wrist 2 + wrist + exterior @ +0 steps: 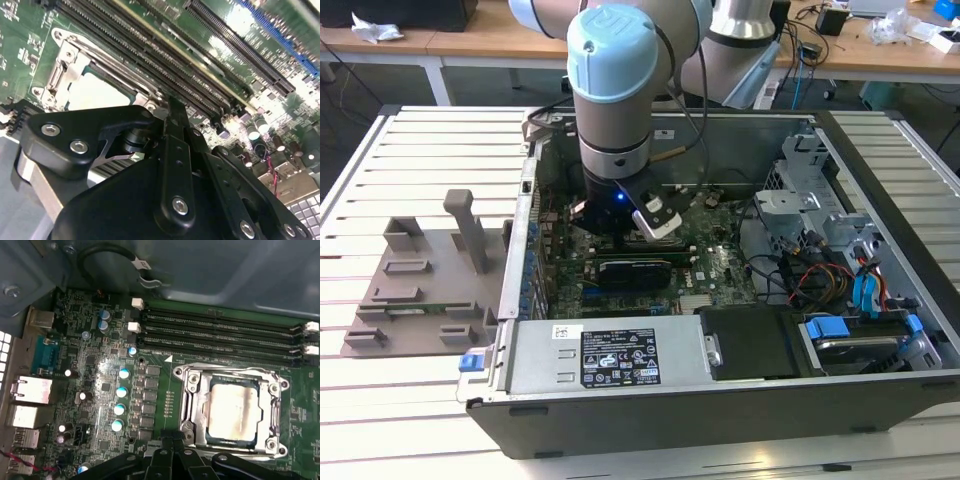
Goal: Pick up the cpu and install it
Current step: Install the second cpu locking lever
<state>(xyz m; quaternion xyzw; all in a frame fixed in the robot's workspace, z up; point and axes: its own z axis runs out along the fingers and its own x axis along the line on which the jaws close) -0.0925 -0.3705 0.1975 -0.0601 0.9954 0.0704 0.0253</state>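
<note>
Standing above the open computer case (720,400), the arm reaches down over the motherboard (720,270) in the exterior view. In the second wrist view, the gripper (172,112) looks closed and holds nothing, near the cpu (97,92). In the first wrist view, the cpu (232,412) sits inside the socket frame (190,390), beside the memory slots (220,330).

a slatted white table (410,420) carries an open computer case (720,400) and, near its left edge, a grey fixture (420,290).
</note>
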